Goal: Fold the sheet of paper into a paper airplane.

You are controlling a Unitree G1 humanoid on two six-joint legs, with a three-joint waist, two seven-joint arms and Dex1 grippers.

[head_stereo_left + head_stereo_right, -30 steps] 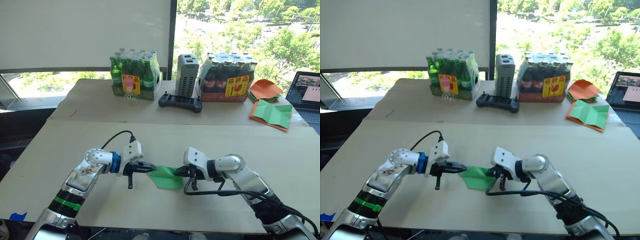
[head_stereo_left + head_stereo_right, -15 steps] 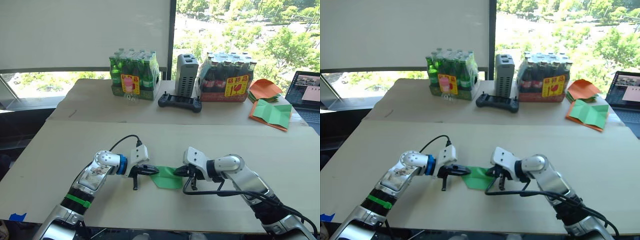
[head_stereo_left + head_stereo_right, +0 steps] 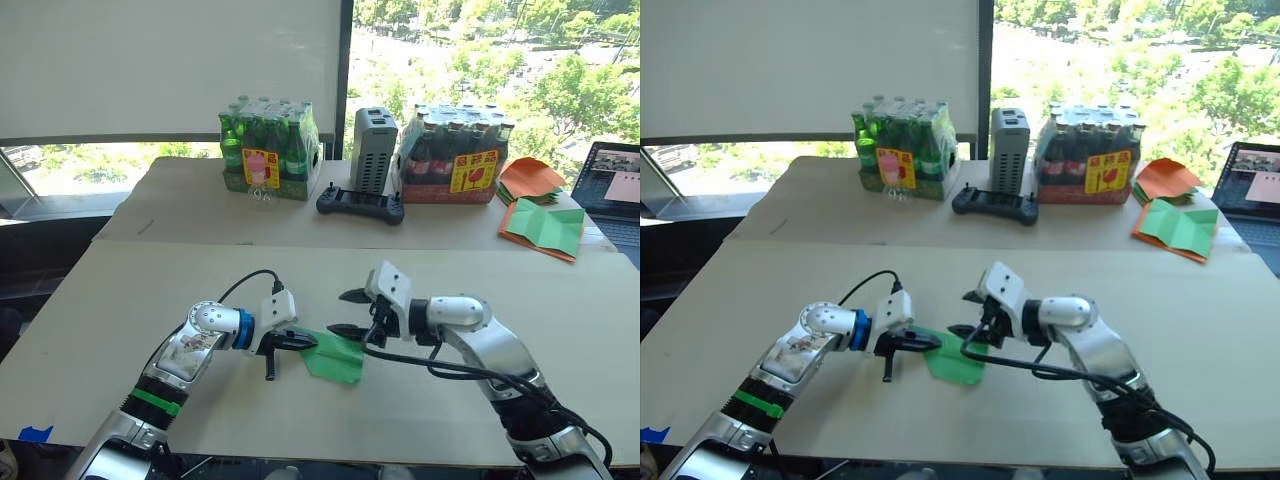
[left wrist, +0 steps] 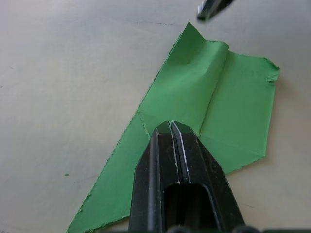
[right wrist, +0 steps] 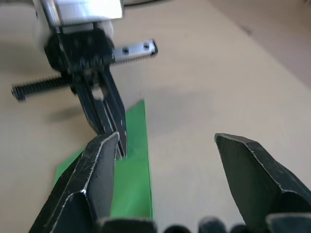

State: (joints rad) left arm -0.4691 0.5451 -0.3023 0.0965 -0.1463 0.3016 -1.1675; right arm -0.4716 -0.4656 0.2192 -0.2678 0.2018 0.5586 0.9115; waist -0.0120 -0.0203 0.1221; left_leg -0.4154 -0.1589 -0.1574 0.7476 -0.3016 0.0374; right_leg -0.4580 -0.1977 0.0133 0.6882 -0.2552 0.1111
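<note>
Jaws on the right gripper [image 3: 345, 312] now stand wide apart and lifted off the sheet of paper [image 3: 333, 353]; half a second ago they were down at the sheet's right edge, pinched at it. Jaws on the left gripper [image 3: 305, 342] are closed, tips pressed down on the sheet's left part, much as they were half a second ago. So the right arm has let go and pulled up and back, while the left one keeps the sheet pinned to the bench [image 3: 120, 300]. My guess is that a fold has just been pressed and the right gripper is freeing itself to take a new edge; the airplane is far from finished.

The sheet lies flat on the bench just right of the left gripper's tips and below the raised right gripper. It is bright green and already folded into a slanted, roughly triangular wedge. From the left wrist camera a straight crease runs along it, one flap lies over another, the far corner is a little crumpled, and the edges look ragged.
</note>
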